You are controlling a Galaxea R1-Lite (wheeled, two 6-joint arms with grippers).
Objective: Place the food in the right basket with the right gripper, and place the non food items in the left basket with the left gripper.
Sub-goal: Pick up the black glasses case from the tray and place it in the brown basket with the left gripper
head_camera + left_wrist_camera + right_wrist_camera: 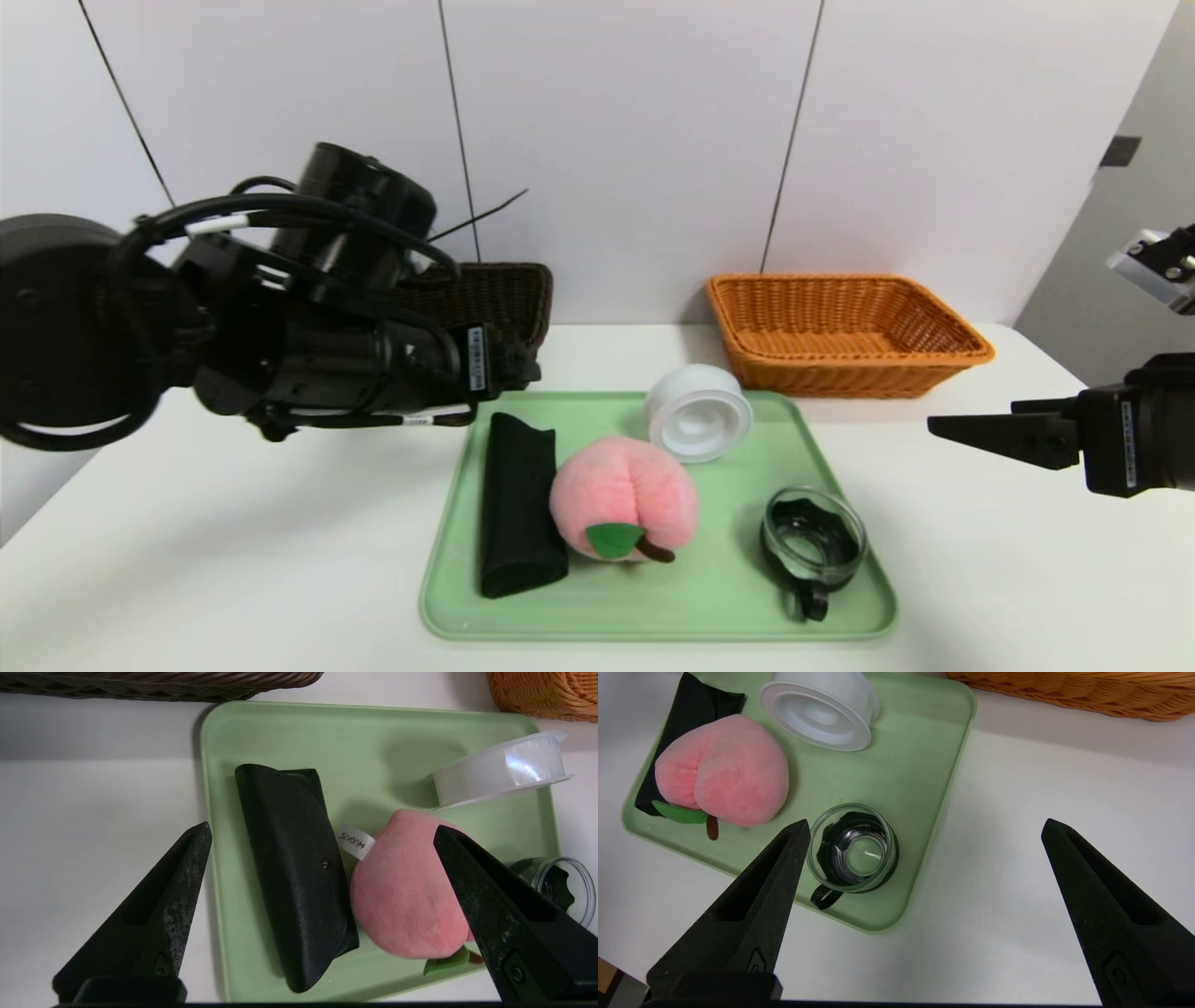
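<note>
Left hand (322, 914) up over the tray's left edge, fingers spread wide and nothing between them, angled down and in toward the middle of the table. Straight under it lies the black pouch (294, 872), flat on the green tray (373, 742) along its left side, long axis running front to back; from the wrist camera the two fingertips straddle it, one out over bare table (233, 560), the other over the pink peach (406, 900). That peach sits touching the pouch's right flank, so I'd say any close on the pouch has to drop cleanly on the pouch side or it nips plush too. Further out, the white container (698, 413) lies tilted at the tray's back, and the glass cup (814, 539) stands at the front right corner, handle toward the robot. Right hand (920, 914) is held off to the right of the tray, also splayed open and holding nothing, pointing leftward; the cup is nearest it, the peach farther in beyond. Dark brown basket (495, 299) at the back left, partly hidden behind the left arm; orange basket (845, 331) at the back right, nothing visible inside. Nothing sorted yet by the look of it. The left hand is the nearer one to a target, and the pouch looks like its pick.
</note>
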